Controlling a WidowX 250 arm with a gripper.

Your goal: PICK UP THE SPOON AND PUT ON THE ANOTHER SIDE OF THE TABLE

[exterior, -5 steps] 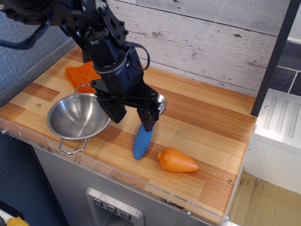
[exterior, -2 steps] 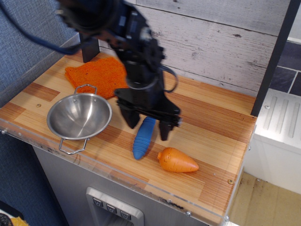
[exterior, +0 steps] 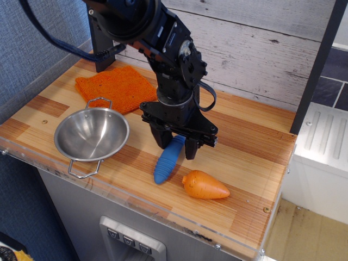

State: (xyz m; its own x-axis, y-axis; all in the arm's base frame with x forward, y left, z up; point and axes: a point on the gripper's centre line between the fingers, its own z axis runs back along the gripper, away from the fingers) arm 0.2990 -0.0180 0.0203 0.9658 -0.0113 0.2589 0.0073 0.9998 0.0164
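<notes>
The spoon's thick ribbed blue handle [exterior: 166,160] lies on the wooden table [exterior: 239,157] near the front middle, pointing toward the front edge. Its metal bowl is hidden behind my gripper. My gripper [exterior: 177,148] is open and low over the handle's far end, one finger on each side of it. I cannot tell whether the fingers touch the handle. The handle rests on the table.
An orange carrot [exterior: 204,186] lies just right of the handle's near end. A steel bowl with wire handles [exterior: 91,135] stands at the left. An orange cloth [exterior: 115,87] lies at the back left. A clear plastic rim runs along the front edge.
My gripper has moved right from beside the steel bowl and come down astride the far end of the blue handle. The spoon has barely shifted. Its metal bowl is now hidden.
</notes>
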